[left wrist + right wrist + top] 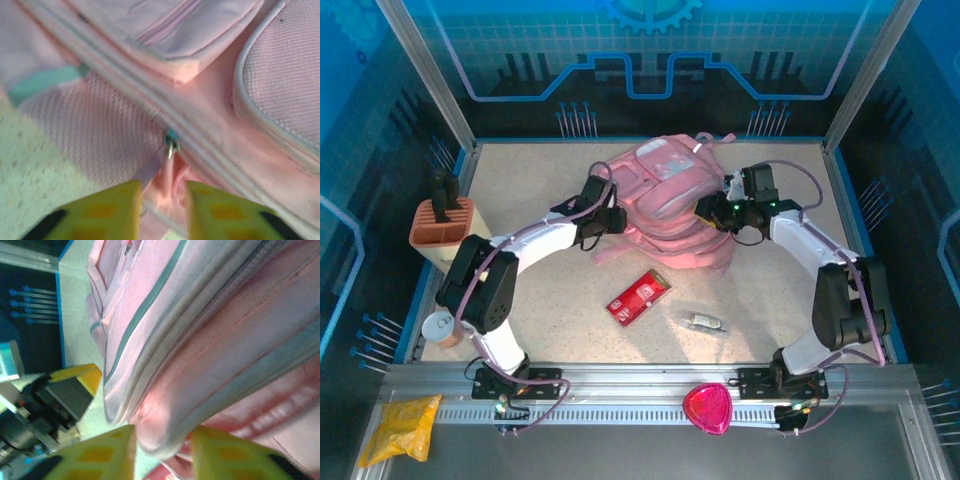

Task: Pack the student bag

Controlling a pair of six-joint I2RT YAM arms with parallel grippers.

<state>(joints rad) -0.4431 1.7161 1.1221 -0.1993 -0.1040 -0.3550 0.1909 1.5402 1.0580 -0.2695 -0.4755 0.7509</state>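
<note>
The pink backpack (670, 200) lay with the left gripper (612, 218) at its left edge and the right gripper (706, 208) at its right edge. A red packet (638, 297) lay just nearside of the backpack; an orange holder (442, 226) stood well left of it.

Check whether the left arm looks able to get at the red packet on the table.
Probably yes. The red packet lies uncovered on bare table, close to the left hand, which is at the student bag. Nothing stands between them.
</note>
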